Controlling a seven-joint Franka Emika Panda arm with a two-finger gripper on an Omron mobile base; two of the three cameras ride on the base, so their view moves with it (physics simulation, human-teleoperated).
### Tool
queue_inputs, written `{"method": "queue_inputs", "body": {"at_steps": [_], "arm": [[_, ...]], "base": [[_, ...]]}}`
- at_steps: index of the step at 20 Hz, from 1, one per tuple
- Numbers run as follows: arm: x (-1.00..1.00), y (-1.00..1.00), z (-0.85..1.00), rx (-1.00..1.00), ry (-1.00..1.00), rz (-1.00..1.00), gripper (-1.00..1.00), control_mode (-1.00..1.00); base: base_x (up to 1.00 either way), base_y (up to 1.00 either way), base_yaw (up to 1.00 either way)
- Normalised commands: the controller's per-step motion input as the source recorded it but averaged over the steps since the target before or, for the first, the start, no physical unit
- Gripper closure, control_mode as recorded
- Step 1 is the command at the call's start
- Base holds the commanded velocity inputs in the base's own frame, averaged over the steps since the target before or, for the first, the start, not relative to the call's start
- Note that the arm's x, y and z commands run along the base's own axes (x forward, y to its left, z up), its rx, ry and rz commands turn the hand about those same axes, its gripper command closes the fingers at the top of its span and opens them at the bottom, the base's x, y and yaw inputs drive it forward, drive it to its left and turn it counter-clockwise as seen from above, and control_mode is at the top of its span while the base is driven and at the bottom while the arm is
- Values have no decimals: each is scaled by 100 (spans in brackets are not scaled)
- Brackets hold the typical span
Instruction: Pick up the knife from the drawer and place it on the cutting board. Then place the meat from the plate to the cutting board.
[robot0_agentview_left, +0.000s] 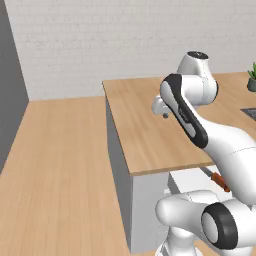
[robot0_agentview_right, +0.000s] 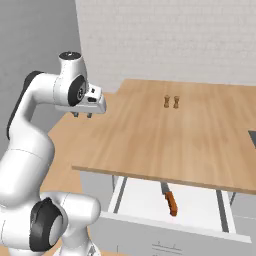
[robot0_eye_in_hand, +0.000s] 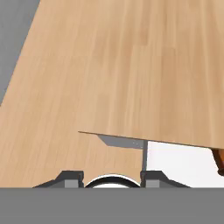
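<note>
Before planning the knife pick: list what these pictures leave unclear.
- knife: blade tip hidden under the counter edge, right base view; in the left base view only the handle and part of the blade show.
- drawer: back hidden under the counter.

The left base view looks forward and down from behind the arm's left side, close to the arm, over the near corner of the tabletop toward a white brick wall. The right base view looks from the other side, across the same tabletop and down into the open drawer with the knife. The hand view looks steeply down at the tabletop edge and a slice of the drawer.
</note>
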Motion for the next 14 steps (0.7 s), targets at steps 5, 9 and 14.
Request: {"method": "queue_inputs", "body": {"at_steps": [5, 9, 14], "arm": [[0, 2, 0, 0, 0, 0, -100, 100], [0, 0, 0, 0, 0, 0, -100, 100], [0, 0, 0, 0, 0, 0, -100, 100]], "base": [[-41, 12, -23], [-94, -2, -52], [-21, 26, -55]]}}
